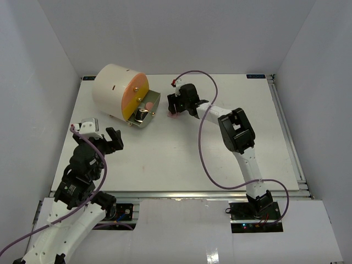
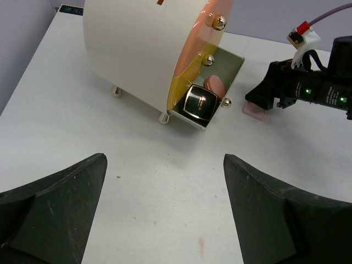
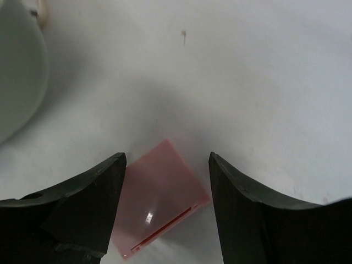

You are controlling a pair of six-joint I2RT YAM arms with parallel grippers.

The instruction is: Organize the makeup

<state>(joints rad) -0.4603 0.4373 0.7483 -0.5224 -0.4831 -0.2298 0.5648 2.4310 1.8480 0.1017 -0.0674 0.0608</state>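
While the right gripper [image 3: 166, 160] is hanging low over the white worktop [image 3: 264, 66], its jaws are standing apart, gripping nothing, and straddling a pink pad [image 3: 159, 201] that is lying flat there. The pad is sitting between the two jaws, turned at an angle to them. One edge is lying close against one jaw, though contact cannot be told. The left gripper [image 2: 165, 165] is hovering well apart, its jaws spread wide and empty. A black-gold square compact [image 2: 199, 103] and another pink piece [image 2: 214, 87] are lying in the open drawer [image 2: 234, 66] of the cream cylinder [image 2: 132, 49].
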